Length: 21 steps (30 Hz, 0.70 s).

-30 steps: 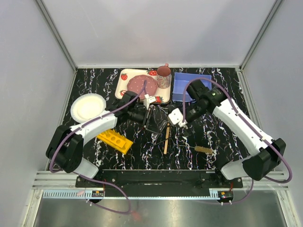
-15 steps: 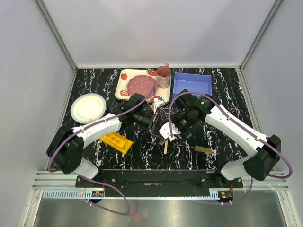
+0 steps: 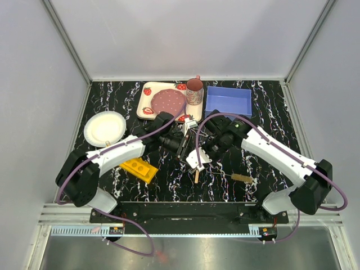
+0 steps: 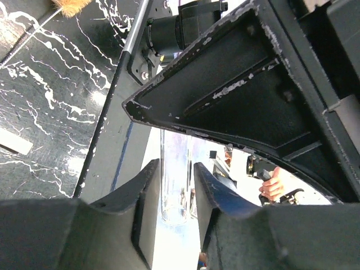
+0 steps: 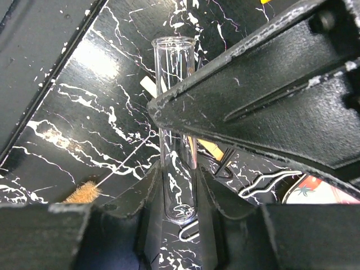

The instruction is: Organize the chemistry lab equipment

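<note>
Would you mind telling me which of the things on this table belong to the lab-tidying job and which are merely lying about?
Belong to the job: yellow rack, glass tube, wooden stick, tube brush, wire tongs.

Lying about: strawberry tray, pink plate, cup, white plate; blue bin, role unclear.

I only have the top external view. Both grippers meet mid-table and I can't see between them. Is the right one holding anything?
Observer: Yes. The right wrist view shows a clear glass tube between the jaws of the right gripper, closed against its sides.
Operator: Which way round?
Observer: Open rim nearest the wrist camera, rounded end away from it.
Operator: And the left?
Observer: The jaws of the left gripper also flank a glass tube. It's the same one.
</note>
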Available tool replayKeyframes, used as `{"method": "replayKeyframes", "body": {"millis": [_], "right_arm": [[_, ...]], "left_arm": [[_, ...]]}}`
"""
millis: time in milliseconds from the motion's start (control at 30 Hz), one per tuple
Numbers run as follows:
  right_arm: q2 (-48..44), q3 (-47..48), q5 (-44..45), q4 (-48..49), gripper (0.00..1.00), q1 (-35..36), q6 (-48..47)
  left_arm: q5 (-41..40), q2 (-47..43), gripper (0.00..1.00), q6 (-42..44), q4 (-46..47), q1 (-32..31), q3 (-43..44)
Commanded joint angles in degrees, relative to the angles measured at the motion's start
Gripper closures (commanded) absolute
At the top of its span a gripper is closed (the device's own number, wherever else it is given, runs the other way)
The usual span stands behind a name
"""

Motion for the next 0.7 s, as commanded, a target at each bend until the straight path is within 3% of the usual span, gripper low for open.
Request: {"method": "replayKeyframes", "body": {"millis": [0,133,267,433,467,667], "right_arm": [[-1.6,0.1,-1.4,0.7,0.78,0.9,2.4],[-2.9,-0.1,-3.6,0.6,0.8,0.9,5.7],[-4.9,-1.1,-6.5,1.8,0.8,0.7,11.6],[-6.9,-3.1,-13.9,6.8,0.8,-0.6,24.8],[-7.6,-4.3,-14.6,9.2,0.8,-0.8,27.1],[-10.1,-9.0,-25.0,24.3,0.79,-8.7,48.0]], "left_arm": [[-0.6,-0.9,0.62,1.2,-1.1,0.0,3.6],[-6.6,-3.6,0.36,4.0,-6.8,0.4,5.4],[-13.2,-8.4,0.21,4.6,-10.8,2.2,5.9],[-28.6,-19.1,0.07,4.0,-11.6,4.6,3.7],[-30.7,-21.0,0.02,3.2,-9.2,5.0,2.7],[-41.7,-36.1,0.01,-12.1,12.9,6.4,-13.0]]}}
